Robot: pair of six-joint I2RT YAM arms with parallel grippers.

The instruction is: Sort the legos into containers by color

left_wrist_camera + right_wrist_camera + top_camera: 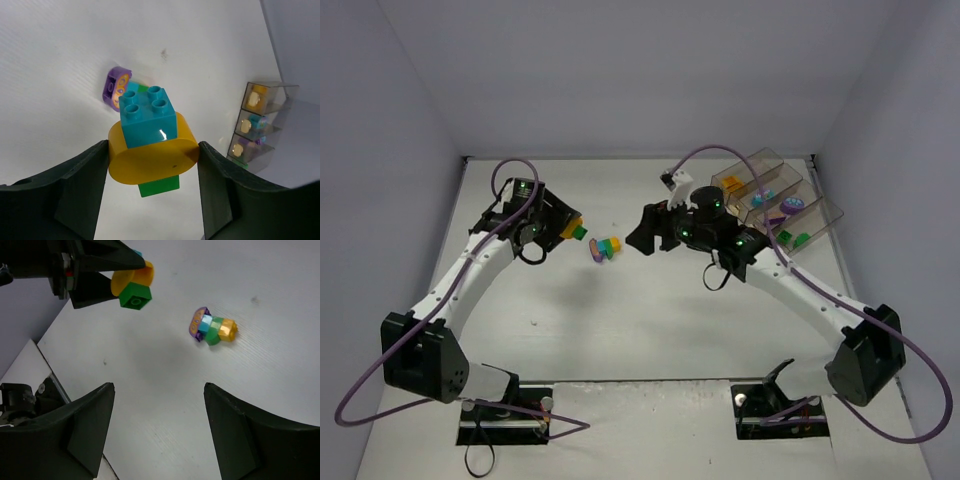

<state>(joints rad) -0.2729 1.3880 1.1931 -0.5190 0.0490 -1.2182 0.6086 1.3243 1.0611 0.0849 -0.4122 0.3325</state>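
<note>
- The left gripper (567, 228) hung over the far-left part of the table (620, 330). Its two fingers (85, 190) were pinched on the sides of an orange oval piece (150, 160), the middle of a small stack of legos.
- In that held stack, a teal four-stud brick (148, 117) sat on top of the orange piece and a green brick (159, 184) stuck out beneath it. The whole stack seemed to be lifted clear of the tabletop.
- Just to the right, a second cluster (605, 247) of joined legos lay on its side on the table. It ran in a row from a purple printed piece (197, 322) through teal and green to an orange end (228, 330). Neither gripper touched it.
- The right gripper (642, 230) hovered just right of that cluster, its fingers spread wide with only bare table between them.
- The containers (765, 160), four joined clear bins, stood at the table's far right, behind the right arm. From far bin to near bin they held orange, teal, purple and green bricks.
</note>
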